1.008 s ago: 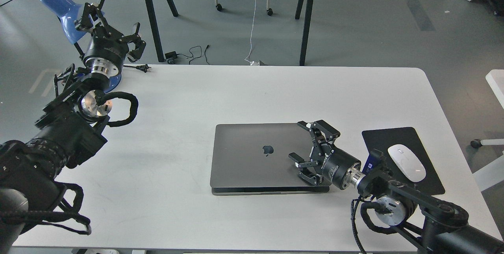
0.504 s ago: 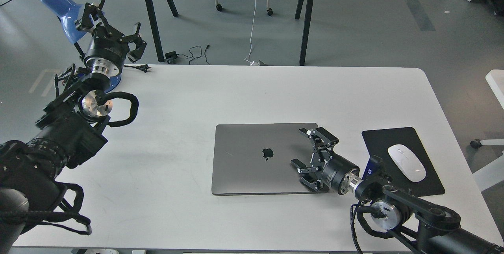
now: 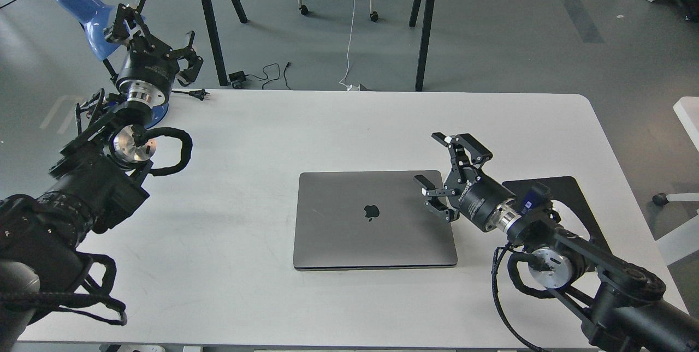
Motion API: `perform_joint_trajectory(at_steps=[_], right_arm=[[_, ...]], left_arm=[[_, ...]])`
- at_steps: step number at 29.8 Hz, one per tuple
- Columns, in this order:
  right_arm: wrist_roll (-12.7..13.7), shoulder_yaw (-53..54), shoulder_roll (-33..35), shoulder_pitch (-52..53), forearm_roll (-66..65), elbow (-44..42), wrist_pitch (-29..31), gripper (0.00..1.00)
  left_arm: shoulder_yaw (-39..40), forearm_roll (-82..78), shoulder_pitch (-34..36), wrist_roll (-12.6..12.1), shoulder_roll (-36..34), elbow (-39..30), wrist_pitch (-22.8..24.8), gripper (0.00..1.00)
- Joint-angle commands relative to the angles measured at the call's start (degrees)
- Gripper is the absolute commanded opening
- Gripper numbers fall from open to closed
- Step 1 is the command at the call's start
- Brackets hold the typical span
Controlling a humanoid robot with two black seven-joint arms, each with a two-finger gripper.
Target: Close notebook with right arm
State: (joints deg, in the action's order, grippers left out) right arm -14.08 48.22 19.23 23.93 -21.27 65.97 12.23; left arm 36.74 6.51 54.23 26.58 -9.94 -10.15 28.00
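Observation:
The notebook (image 3: 360, 221) is a space-grey laptop lying shut and flat on the white table (image 3: 327, 128), its lid with the dark apple logo facing up. My right gripper (image 3: 437, 163) is open and empty, raised above the notebook's far right corner and not touching the lid. The right arm (image 3: 551, 254) comes in from the lower right. My left gripper (image 3: 150, 33) is open and empty, held high at the table's far left corner next to the blue lamp (image 3: 82, 8).
A black mouse pad (image 3: 573, 194) lies right of the notebook, partly hidden by my right arm. A black plug and cable (image 3: 194, 93) lie at the far left table edge. Black table legs (image 3: 423, 30) stand behind the table.
The lid went from slightly ajar to fully shut. My right gripper then lifted off the lid and moved up and to the right, the arm now partly covering the white mouse. The left arm has not moved.

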Motion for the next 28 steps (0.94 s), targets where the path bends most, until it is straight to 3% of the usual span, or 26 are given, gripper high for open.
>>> perform_joint_trajectory(at_steps=[1, 8, 16, 18, 28], right_arm=[[1.68, 10.29, 0.11, 2.70, 0.00, -1.28, -0.63, 1.00], [2.83, 21.21, 0.02, 9.81, 6.04, -12.17, 1.22, 1.00], [3.62, 20.86, -0.50, 17.64, 18.88, -28.17, 5.69, 1.00], [4.84, 20.60, -0.59, 18.00, 20.30, -29.32, 6.14, 1.00], [4.59, 15.41, -2.00, 17.47, 20.21, -28.80, 6.32, 1.00]], left_arm=[[0.00, -0.01, 0.00, -0.13, 0.01, 0.04, 0.00, 1.00], [0.00, -0.01, 0.00, -0.39, -0.07, 0.04, 0.00, 1.00], [0.00, 0.17, 0.00, -0.39, 0.01, -0.05, 0.00, 1.00], [0.00, 0.17, 0.00, -0.39, 0.01, 0.04, 0.00, 1.00], [0.00, 0.08, 0.00, -0.39, -0.16, 0.04, 0.00, 1.00]])
